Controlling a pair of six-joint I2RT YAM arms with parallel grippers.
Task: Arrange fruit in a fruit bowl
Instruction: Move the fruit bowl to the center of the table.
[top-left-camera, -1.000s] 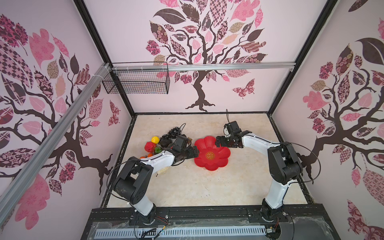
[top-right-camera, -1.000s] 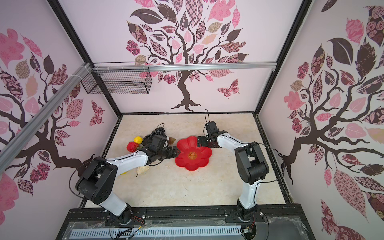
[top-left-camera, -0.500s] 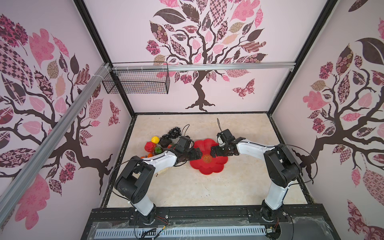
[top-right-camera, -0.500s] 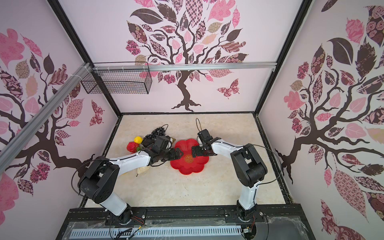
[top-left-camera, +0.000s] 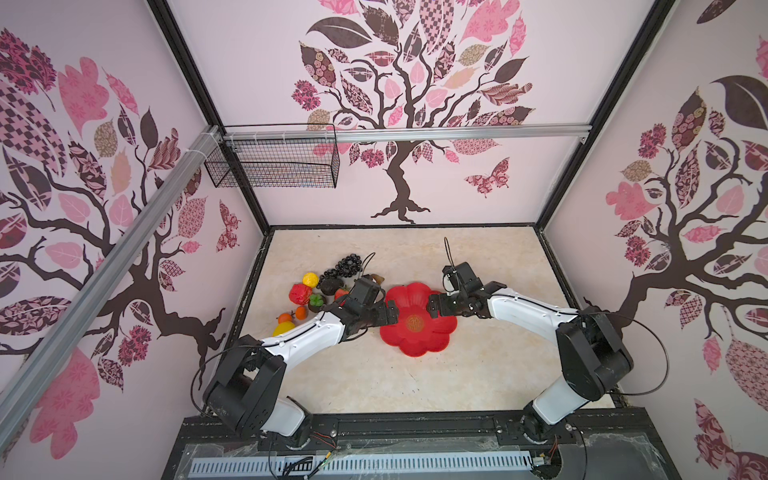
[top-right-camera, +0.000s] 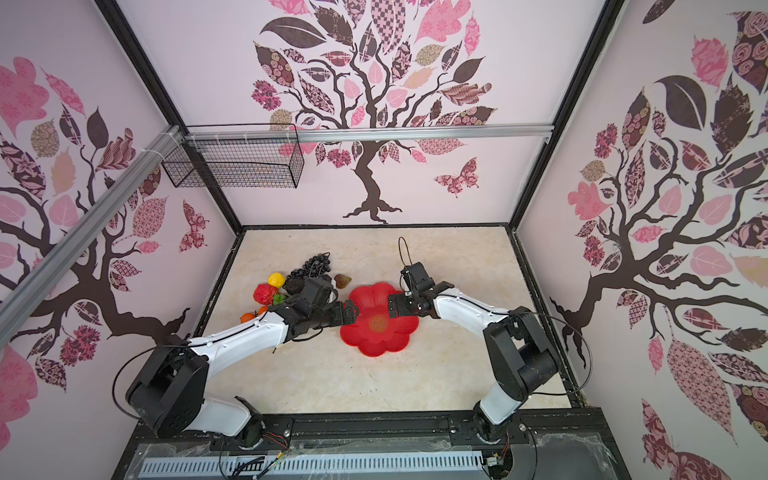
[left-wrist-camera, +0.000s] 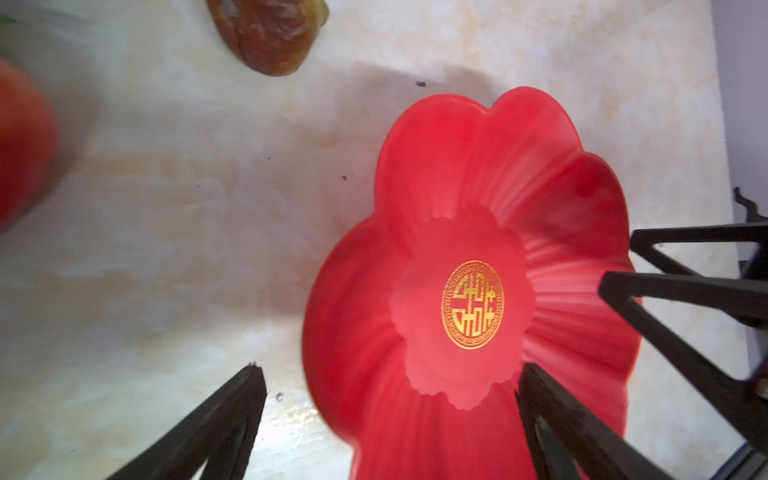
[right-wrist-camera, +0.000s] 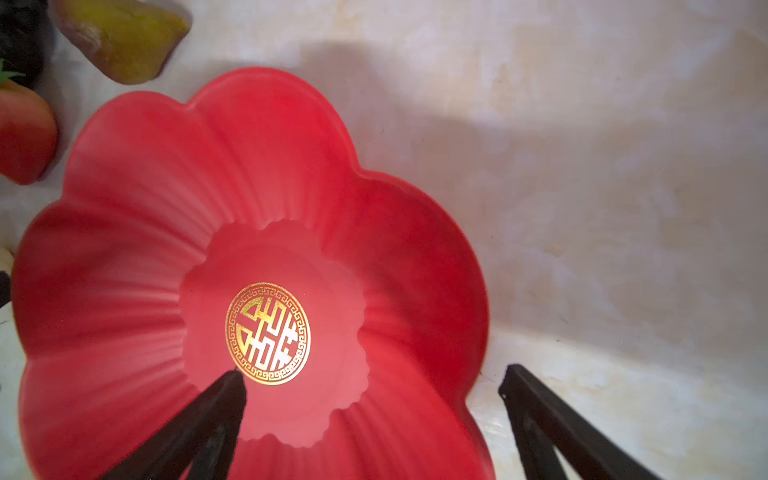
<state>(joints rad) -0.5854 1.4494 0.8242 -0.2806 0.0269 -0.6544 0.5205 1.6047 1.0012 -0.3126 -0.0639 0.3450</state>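
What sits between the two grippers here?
Only the red bowl, with no fruit in it. The left gripper and right gripper face each other across it in both top views.

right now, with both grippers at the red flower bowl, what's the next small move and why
Probably draw both away from the rim. The left gripper and right gripper are open on opposite sides of the empty red flower bowl, each with one finger inside it and one outside. Backing off would leave it in place and free the left gripper to fetch fruit.
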